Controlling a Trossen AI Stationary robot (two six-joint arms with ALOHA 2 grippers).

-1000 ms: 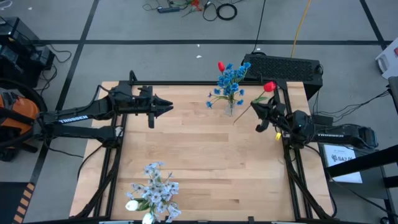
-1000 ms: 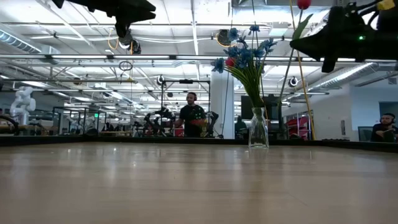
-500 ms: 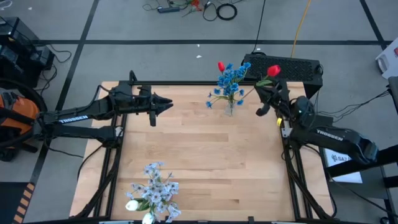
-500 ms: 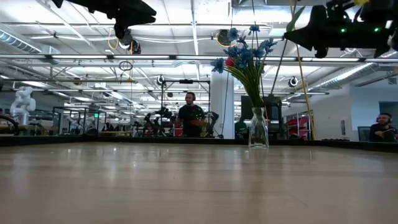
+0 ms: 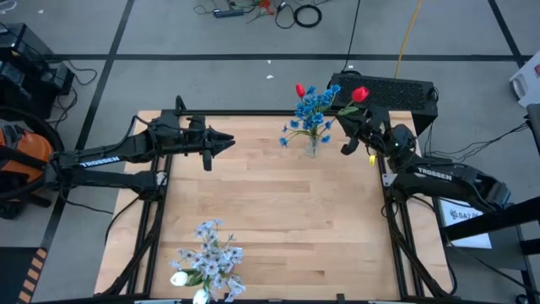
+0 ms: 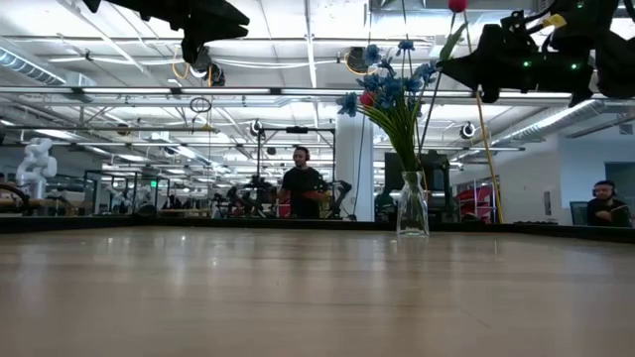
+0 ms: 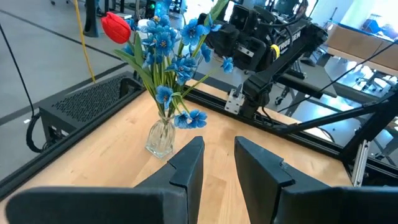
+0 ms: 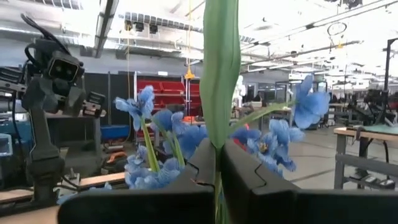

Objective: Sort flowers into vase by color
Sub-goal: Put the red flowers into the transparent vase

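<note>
Now the right gripper point(image 5: 348, 135) pinches a red flower point(image 5: 359, 94) beside the vase point(image 5: 312, 145).
The left gripper point(image 5: 229, 143) waits apart, fingers slightly spread, empty.

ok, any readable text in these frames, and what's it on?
"TROSSEN": left arm link, high view.
"TROSSEN": right arm link, high view.
White sheet beside the table's right edge: print too blurred to read.
Lettering on the right arm in the left wrist view: only partly visible, not readable.
</note>
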